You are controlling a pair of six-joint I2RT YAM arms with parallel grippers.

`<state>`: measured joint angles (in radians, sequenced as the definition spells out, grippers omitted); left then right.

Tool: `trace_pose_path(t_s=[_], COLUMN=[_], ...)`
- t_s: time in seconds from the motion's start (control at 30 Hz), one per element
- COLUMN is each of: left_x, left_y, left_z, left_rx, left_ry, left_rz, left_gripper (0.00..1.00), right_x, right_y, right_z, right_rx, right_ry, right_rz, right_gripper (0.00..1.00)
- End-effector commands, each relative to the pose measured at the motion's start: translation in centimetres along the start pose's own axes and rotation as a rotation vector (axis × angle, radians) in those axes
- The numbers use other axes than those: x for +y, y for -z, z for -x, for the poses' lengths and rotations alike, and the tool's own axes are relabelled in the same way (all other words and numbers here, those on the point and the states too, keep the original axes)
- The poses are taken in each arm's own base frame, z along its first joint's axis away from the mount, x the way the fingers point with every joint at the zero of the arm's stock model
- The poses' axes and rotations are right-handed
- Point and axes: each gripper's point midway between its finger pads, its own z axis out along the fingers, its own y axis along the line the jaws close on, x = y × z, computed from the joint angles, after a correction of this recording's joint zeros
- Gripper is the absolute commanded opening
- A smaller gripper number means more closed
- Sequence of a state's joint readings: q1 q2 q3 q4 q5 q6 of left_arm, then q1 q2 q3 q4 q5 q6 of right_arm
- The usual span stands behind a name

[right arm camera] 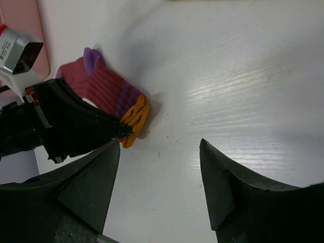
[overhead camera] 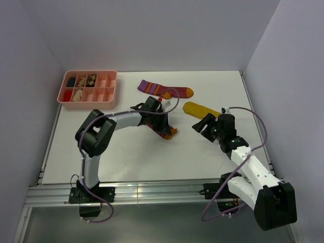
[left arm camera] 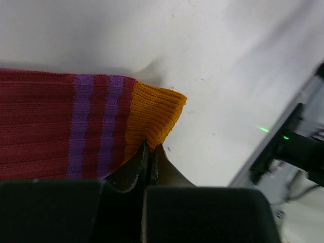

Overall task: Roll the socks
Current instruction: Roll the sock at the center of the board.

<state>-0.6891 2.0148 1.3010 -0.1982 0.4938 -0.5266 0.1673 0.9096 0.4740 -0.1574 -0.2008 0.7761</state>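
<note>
A maroon sock (overhead camera: pixel 171 133) with purple stripes and an orange end lies at mid-table. My left gripper (overhead camera: pixel 165 128) is shut on its orange edge. The left wrist view shows the fingertips (left arm camera: pixel 150 152) pinching the orange rib of the sock (left arm camera: pixel 61 126). The right wrist view shows the same sock (right arm camera: pixel 109 93) held by the left gripper. My right gripper (overhead camera: pixel 201 125) is open and empty, to the right of that sock; it also shows in its wrist view (right arm camera: pixel 159 152). A second maroon sock (overhead camera: pixel 164 90) lies flat behind. A mustard-yellow sock (overhead camera: pixel 200 109) lies by the right gripper. The brown-and-tan sock is in the pink tray.
A pink compartment tray (overhead camera: pixel 110 88) with small items stands at the back left. White walls close in the table on the left, back and right. The metal rail (overhead camera: pixel 152 192) runs along the near edge.
</note>
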Motion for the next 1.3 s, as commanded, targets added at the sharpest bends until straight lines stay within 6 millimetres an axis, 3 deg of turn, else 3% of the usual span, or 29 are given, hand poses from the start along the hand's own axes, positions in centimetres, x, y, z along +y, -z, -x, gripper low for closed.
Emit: trace_pose_path(t_s=[0.0,0.17,0.43,0.7,1.1,1.27], left_x=[-2.5,-0.9,2.4,2.9,3.0,3.3], left_y=[1.0,2.2,2.7,2.7,2.4,2.2], left_z=[-0.3,1.5,1.6,1.9,1.1,0.9], left_rx=[0.036,-0.045,-0.087,-0.085,-0.061,-0.051], left_ry=[0.141,0.246,0.364,0.380,0.381,0.390], left_rz=[-0.200,-0.230,-0.201,-0.212,-0.224,-0.215], left_gripper=[0.01,0.01,0.01,0.01,0.01,0.01], right_x=[3.1,5.4,4.5,4.4,3.8,4.0], right_y=[-1.1,-3.2,-6.6,-9.2,-12.8,-13.2], right_z=[0.0,-2.9,-6.3,-9.7,-11.0,-11.4], right_rx=[-0.013,0.047,0.124,0.220,0.239,0.244], right_ry=[0.034,0.072,0.002,-0.025,-0.087,-0.132], right_rz=[0.111,0.165,0.160,0.163,0.169,0.209], right_gripper=[0.70,0.63,0.38,0.38,0.38,0.38])
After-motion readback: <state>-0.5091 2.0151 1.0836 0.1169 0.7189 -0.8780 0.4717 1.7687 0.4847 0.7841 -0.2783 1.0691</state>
